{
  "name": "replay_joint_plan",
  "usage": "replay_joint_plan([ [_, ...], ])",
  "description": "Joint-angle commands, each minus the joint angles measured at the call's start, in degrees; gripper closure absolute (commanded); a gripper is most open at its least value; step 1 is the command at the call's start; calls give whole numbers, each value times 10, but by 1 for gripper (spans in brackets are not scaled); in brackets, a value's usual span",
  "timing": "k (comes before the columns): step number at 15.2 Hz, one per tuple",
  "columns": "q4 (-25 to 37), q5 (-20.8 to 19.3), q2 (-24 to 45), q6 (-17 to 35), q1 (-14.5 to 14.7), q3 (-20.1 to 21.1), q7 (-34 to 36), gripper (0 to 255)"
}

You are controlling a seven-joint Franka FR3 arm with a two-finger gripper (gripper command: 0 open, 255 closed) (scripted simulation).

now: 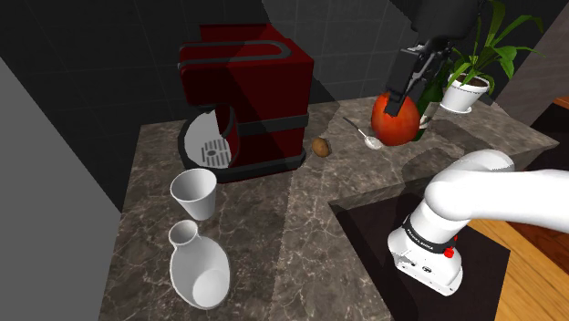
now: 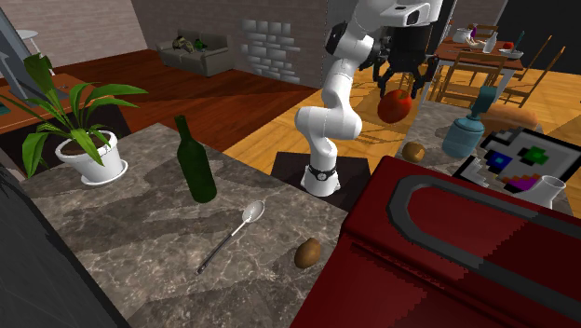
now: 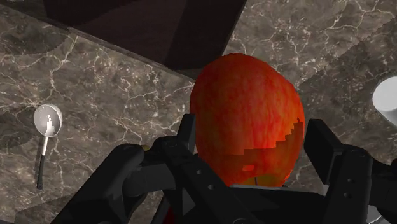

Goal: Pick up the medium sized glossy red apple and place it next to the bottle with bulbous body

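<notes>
Jaws first: the black gripper (image 3: 254,137) is closed partway onto a glossy red apple (image 3: 245,95). In the wrist view its two fingers (image 3: 188,135) press opposite flanks at about mid-body, and the fruit bulges out beyond the tips.

The apple hangs well off to the shoulder view's right of the red coffee machine (image 1: 246,91) and appears lifted clear of the dark marbled counter (image 1: 301,228). Between machine and apple lie a small brown fruit (image 1: 321,146), nearer the machine, and a spoon (image 1: 367,137), nearer the apple. Beyond the apple, farther again from the machine, stand a green bottle (image 2: 195,163) and a potted plant (image 1: 468,91).

In front of the machine, toward the shoulder view's bottom edge, sit a white cup (image 1: 194,191) and then a white bottle (image 1: 199,269) with a narrow neck and round belly. That one is likely the bottle meant, since the green one is straight-sided.

The apple should handle as firm and moderately heavy, with a waxy skin that could slip. Its curve gives the pads only small patches of contact. A hold across the widest girth suits it best, with enough squeeze to stop it sliding but not enough to bruise it. It may roll when set down unless it lands on its base.
</notes>
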Motion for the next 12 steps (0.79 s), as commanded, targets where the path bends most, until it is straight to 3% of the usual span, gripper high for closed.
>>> replay_joint_plan([
  [1, 21, 28, 8, -1, -3, 30, 30, 255],
  [12, 145, 144, 73, 25, -49, 195, 174, 255],
])
